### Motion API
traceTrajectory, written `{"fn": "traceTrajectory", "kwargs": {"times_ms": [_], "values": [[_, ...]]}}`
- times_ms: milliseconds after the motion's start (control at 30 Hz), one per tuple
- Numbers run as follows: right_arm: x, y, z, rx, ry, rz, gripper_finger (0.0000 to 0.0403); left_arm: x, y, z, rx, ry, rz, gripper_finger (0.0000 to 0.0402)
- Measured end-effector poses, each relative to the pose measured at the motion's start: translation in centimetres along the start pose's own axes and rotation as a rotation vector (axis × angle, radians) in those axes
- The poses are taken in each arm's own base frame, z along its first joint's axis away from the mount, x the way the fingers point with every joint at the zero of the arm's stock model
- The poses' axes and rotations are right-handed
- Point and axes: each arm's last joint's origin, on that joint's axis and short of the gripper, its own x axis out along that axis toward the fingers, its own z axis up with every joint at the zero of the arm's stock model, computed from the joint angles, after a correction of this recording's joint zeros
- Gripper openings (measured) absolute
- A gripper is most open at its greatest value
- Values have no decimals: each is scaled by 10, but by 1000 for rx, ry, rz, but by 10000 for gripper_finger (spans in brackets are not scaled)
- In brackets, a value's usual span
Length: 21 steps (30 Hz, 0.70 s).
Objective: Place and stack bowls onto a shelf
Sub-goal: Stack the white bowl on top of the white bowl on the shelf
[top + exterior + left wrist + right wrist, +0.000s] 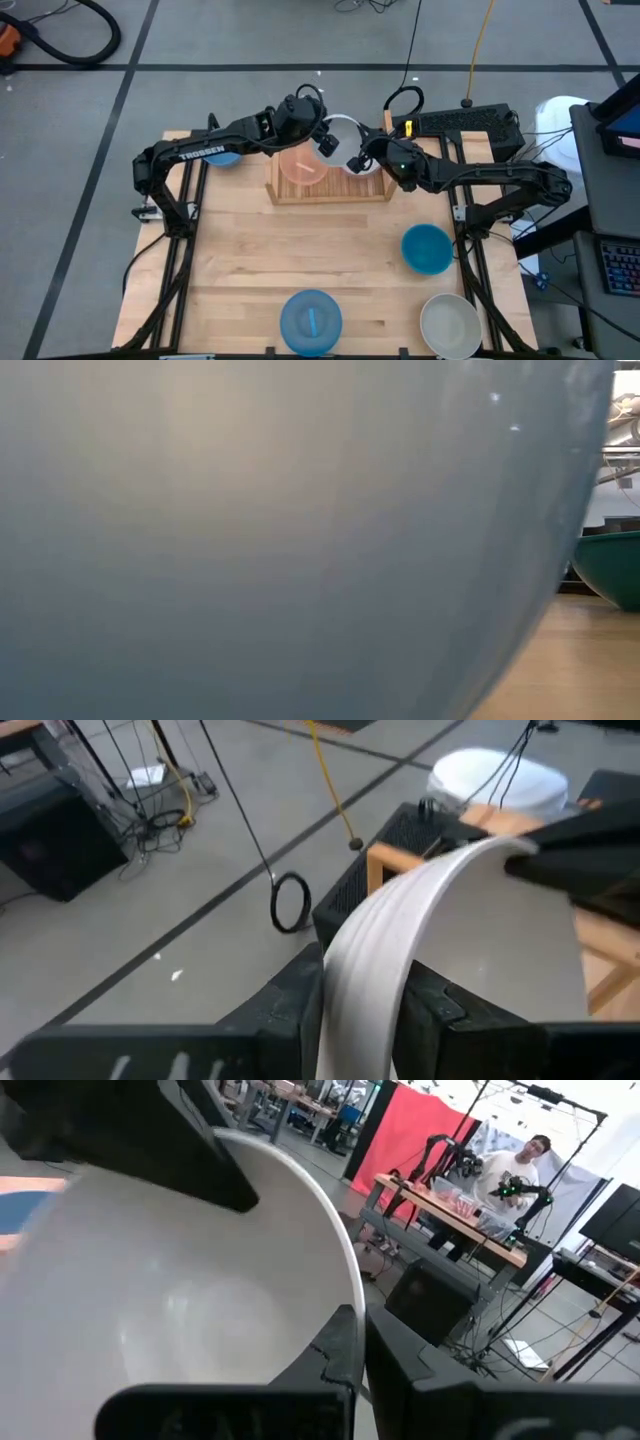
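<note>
Light-wood counter (250, 270) from above: both arms meet over the shelf (330, 190) at the far edge, sharing one white bowl (343, 130) beside a peach bowl (303, 165) already in the rack. Blue bowls (311, 322) wait near, open room between. Low view: one pale bowl (280, 530) blocks nearly everything. Left wrist: left pincer (362, 1005) opening around the white rim. Right wrist: right pincer (362, 1345) pinches the opposite rim. Looks like a handover; next, the left arm must finish releasing before lowering.

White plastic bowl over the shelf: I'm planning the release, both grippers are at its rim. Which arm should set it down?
Probably the right. The right gripper pinches the white plastic bowl rim directly above the light-wood shelf's right half; the left gripper is letting go of it, reaching over the peach bowl.
</note>
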Motion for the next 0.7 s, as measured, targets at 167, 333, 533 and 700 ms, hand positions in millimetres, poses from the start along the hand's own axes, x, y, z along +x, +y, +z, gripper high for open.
{"fn": "traceTrajectory", "kwargs": {"times_ms": [167, 333, 533, 700], "values": [[1, -1, -1, 0, 8, -12, 1, -2, 0, 4, 27, -30, 1, 94], [2, -3, -1, -5, 15, -16, 1, -9, 4, 9, 120, -61, 5, 94], [2, -3, -1, -6, 14, -19, 1, -14, 8, 13, 176, -79, 18, 95], [2, -3, -1, -17, 16, -21, 1, -14, 9, 13, 227, -74, 26, 95]]}}
